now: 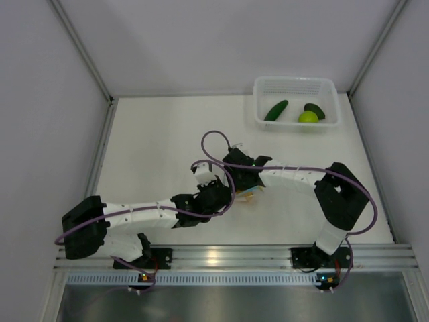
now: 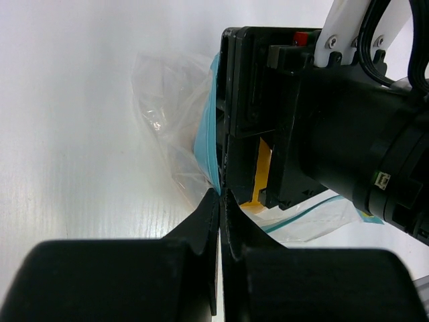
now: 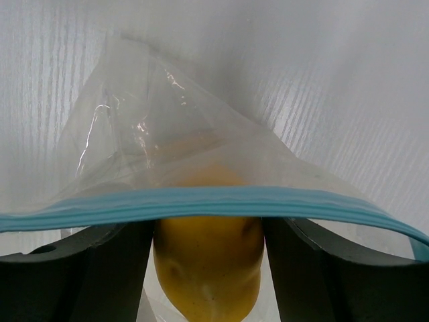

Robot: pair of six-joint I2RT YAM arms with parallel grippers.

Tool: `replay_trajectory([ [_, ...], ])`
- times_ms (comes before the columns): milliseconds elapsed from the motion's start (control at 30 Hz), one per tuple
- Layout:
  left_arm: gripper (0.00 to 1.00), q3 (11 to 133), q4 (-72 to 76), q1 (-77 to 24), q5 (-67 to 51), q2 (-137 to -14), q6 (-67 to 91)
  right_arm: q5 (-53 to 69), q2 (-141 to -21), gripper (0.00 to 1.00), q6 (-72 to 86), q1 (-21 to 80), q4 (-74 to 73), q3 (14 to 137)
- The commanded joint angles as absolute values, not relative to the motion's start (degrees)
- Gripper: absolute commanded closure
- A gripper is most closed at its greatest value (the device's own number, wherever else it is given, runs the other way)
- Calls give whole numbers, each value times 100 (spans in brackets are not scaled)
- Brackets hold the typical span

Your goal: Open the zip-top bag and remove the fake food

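Observation:
The clear zip-top bag (image 3: 167,134) lies mid-table between both arms, and a bit of it shows in the top view (image 1: 250,196). Its light blue zip strip (image 3: 201,201) runs across the right wrist view. My right gripper (image 3: 208,231) reaches into the bag mouth, open around the orange round fruit (image 3: 208,275). My left gripper (image 2: 220,193) is shut on the bag's blue edge (image 2: 209,134), right beside the right gripper (image 2: 268,134). The cucumber (image 1: 275,110), the dark green oval (image 1: 315,109) and the lime-green ball (image 1: 308,117) lie in the basket.
The white mesh basket (image 1: 295,84) stands at the back right, against the wall. Both arms meet at mid-table (image 1: 234,188). White walls close in the table on three sides, and a metal rail (image 1: 228,256) runs along the near edge.

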State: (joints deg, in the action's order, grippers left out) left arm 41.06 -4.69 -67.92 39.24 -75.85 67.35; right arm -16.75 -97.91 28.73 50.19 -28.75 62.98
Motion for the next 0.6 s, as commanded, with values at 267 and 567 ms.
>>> replay_trajectory([
  [267, 100, 4157, -185, -6812, 4104, -7462, 6689, -1538, -9624, 32, 2900, 5027, -2804, 5933],
  [567, 100, 4184, -193, -6803, 4113, -7453, 6662, -1626, -9124, 58, 2979, 5036, -2707, 5906],
])
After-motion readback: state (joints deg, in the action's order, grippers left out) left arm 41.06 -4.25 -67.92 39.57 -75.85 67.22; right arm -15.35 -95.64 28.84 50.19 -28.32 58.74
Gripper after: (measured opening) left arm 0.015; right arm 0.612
